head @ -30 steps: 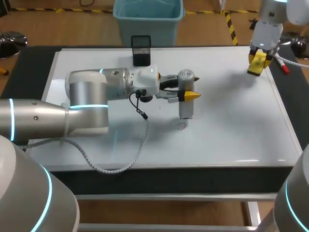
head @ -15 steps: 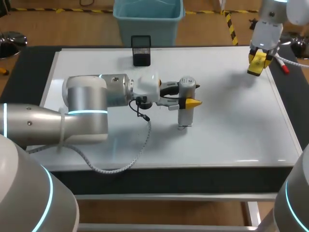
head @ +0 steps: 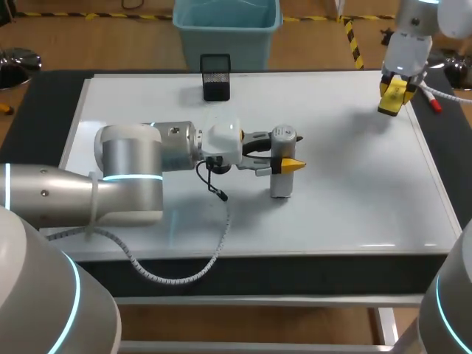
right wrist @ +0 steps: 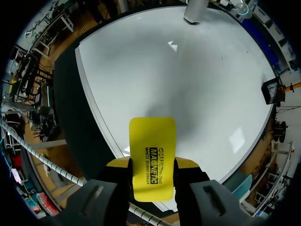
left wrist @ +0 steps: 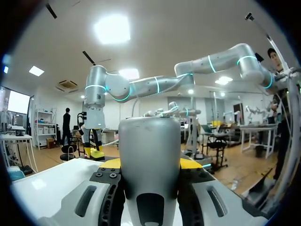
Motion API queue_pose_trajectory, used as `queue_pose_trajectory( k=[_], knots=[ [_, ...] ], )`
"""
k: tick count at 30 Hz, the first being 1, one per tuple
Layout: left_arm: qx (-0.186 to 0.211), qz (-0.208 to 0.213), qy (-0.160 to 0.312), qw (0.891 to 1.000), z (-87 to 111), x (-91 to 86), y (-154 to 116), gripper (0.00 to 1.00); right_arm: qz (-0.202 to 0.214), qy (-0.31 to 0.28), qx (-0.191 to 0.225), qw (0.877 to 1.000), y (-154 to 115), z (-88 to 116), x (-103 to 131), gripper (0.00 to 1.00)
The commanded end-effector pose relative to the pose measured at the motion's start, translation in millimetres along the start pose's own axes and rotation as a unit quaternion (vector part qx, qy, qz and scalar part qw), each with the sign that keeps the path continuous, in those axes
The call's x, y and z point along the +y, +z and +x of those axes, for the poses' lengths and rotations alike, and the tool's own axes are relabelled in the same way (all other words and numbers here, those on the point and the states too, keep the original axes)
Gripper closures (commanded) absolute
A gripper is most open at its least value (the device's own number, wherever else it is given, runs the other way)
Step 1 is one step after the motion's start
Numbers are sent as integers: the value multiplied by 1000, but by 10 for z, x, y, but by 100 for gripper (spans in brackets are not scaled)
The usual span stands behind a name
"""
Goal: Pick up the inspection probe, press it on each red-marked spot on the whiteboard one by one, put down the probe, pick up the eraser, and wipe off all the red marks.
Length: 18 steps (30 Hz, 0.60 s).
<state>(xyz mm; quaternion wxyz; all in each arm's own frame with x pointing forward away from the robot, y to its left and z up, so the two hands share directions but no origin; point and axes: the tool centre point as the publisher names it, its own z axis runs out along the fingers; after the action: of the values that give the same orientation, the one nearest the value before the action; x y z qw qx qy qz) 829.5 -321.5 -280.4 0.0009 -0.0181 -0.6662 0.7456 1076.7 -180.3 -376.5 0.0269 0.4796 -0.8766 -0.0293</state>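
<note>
"On the whiteboard point(head: 354, 184), head view: containers and contents?"

"One black mesh cup point(head: 215, 76), upright at the far edge. Its inside is too dark to judge."

"Task items against that cup?"

"Inspection probe point(head: 281, 184) stands upright, nearer the robot than the cup and a little to its right, tip on the board. Left gripper point(head: 284, 153) is clenched on its body from two sides. Right gripper point(head: 393, 94) hangs well to the cup's right, over the board's far right corner."

"Left wrist view?"

"Probe's grey body fills the space between the two yellow tips, both pressed against it. Right arm point(left wrist: 141, 87) shows beyond it."

"Right wrist view?"

"Yellow eraser point(right wrist: 152, 157) is gripped flat between both fingers, over the board's edge. Cup and probe lie far ahead of it, well apart from each other."

"Changes against the earlier frames?"

"Cup unmoved. Left arm has drawn the probe away from the cup, toward the robot. The small faint mark seen a second ago just clear of the probe's tip now sits under it. Right gripper and eraser unchanged."
</note>
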Motion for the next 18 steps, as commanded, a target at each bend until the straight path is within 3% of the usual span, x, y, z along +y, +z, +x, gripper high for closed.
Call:
queue_pose_trajectory(
  k=[1, 18],
  knots=[
    [2, 2, -2, 1000, -27, 27, 29, 100, 0, -1, 2, 1000, -14, 3, -5, 100],
    [3, -6, -12, 1000, -16, 85, 27, 100, 0, -1, 2, 1000, -14, 3, -5, 100]
  ],
)
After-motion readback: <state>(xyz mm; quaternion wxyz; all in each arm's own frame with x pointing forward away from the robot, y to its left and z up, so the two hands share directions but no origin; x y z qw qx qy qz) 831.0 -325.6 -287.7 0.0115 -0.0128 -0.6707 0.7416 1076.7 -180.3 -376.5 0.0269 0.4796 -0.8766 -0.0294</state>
